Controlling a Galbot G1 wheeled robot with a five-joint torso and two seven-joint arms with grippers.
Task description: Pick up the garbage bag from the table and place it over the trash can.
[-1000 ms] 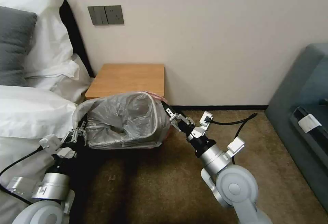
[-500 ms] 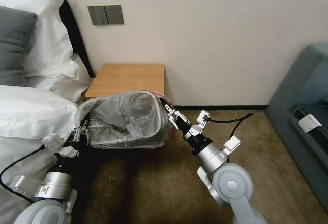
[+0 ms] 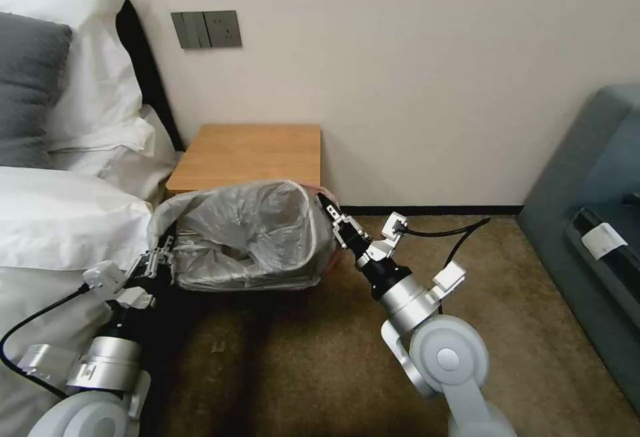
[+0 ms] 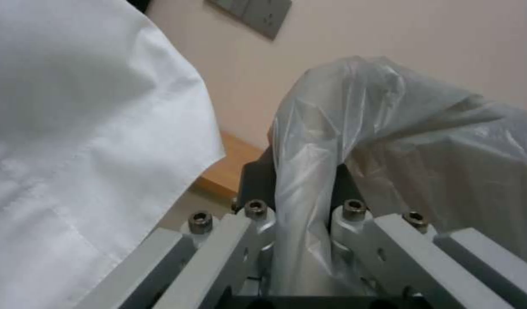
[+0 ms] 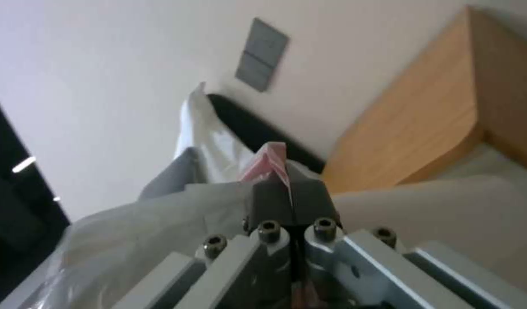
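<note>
Head view: my 2 arms stretch the garbage bag open in front of the table.
Left gripper: clamped on the bag's left edge.
Right gripper: pinching the pinkish-red rim.
Trash can: hidden under the plastic.

One garbage bag, one table, two grippers, left and right, three pillows at upper left and one wall switch plate are counted.
</note>
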